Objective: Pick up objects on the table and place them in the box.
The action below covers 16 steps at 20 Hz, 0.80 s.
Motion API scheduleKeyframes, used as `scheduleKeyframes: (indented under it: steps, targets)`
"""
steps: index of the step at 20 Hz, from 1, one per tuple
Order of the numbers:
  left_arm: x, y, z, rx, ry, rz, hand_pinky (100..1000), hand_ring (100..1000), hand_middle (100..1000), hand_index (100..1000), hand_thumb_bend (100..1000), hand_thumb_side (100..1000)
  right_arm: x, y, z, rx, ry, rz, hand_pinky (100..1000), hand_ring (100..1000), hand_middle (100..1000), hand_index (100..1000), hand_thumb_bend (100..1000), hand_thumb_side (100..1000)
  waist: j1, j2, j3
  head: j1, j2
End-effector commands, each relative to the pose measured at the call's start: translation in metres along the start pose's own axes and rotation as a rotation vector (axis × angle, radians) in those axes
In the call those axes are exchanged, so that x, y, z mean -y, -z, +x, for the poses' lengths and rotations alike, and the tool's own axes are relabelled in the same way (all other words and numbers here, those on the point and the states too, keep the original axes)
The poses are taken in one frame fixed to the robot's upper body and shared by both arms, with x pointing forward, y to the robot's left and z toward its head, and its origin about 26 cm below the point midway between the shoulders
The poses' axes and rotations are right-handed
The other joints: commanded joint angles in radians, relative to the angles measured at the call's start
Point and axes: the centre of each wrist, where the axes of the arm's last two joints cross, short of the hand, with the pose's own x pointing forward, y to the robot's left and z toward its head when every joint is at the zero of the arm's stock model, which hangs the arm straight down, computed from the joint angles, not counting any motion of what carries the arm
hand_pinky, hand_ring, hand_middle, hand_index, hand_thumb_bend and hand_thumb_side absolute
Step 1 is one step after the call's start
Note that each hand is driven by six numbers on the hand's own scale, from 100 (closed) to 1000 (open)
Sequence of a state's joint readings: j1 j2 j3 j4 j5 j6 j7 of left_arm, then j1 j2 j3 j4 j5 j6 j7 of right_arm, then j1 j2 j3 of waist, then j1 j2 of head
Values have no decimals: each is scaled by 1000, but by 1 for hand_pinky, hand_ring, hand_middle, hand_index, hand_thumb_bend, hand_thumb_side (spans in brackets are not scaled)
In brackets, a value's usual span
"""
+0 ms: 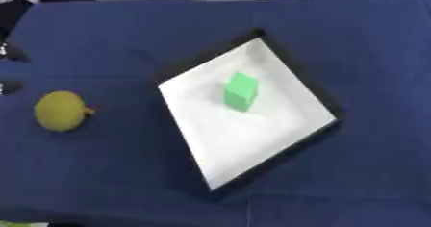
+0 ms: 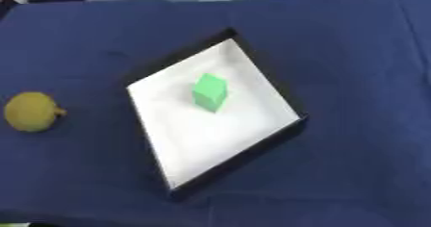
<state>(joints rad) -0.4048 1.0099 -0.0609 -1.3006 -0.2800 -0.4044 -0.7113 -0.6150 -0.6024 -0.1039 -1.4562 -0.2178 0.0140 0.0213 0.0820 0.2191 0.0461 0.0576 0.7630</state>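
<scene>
Across the whole field of view lies the counter [image 1: 101,173], covered with a dark blue cloth that shows a few shallow folds. Its far edge runs along the top of both views, with a pale floor beyond it.

Near the middle of the counter sits the box [image 1: 290,74], a shallow square tray with low black walls and a white floor. It is turned so that its corners point toward the far edge, the near edge, the left and the right, giving it a diamond outline. The near-right wall shows as a dark band along the lower right side.

Well to the left of the box, apart from it, a yellow fruit [image 1: 59,110] rests on the blue cloth. It is rounded, lemon-like, with a small nub on the side facing the box.

Inside the box, a green block [image 1: 240,91] stands on the white floor, slightly toward the far corner and clear of all four walls. Its top face appears lighter than its sides.

The left hand's open fingertips show at the left edge of the left eye view; the right hand appears in neither view, so its finger state cannot be told.
</scene>
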Motion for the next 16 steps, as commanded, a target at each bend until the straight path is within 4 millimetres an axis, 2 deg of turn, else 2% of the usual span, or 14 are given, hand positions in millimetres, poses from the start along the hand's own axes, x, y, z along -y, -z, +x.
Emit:
scheduleKeyframes:
  steps: [1, 3, 8, 12, 16]
  targets:
    - [-12, -7, 1, 17, 34, -25, 934, 899, 857, 908, 352, 814, 6, 5, 10, 32, -22, -2, 1000, 997, 993, 882, 100, 470, -19, -1, -1, -17, 7]
    - [-13, -7, 4, 28, 44, -26, 945, 908, 854, 909, 401, 820, 7, 5, 11, 35, -26, -4, 1000, 996, 992, 882, 100, 470, -21, 5, -2, -32, 7]
    - [-22, -8, 21, 47, 113, 18, 968, 920, 850, 913, 486, 772, 8, 4, 9, 32, -35, -2, 1000, 996, 993, 882, 100, 470, -22, 18, -1, -60, 7]
    - [-26, -4, 33, 21, 169, 32, 972, 927, 856, 921, 553, 715, 6, 5, 8, 31, -36, 8, 1000, 996, 993, 882, 100, 470, -21, 25, -3, -44, 7]
    - [-24, 0, 35, -36, 202, 19, 973, 930, 859, 923, 639, 655, 6, 4, 7, 27, -38, 10, 1000, 997, 994, 882, 100, 470, -19, 31, -6, -24, 7]
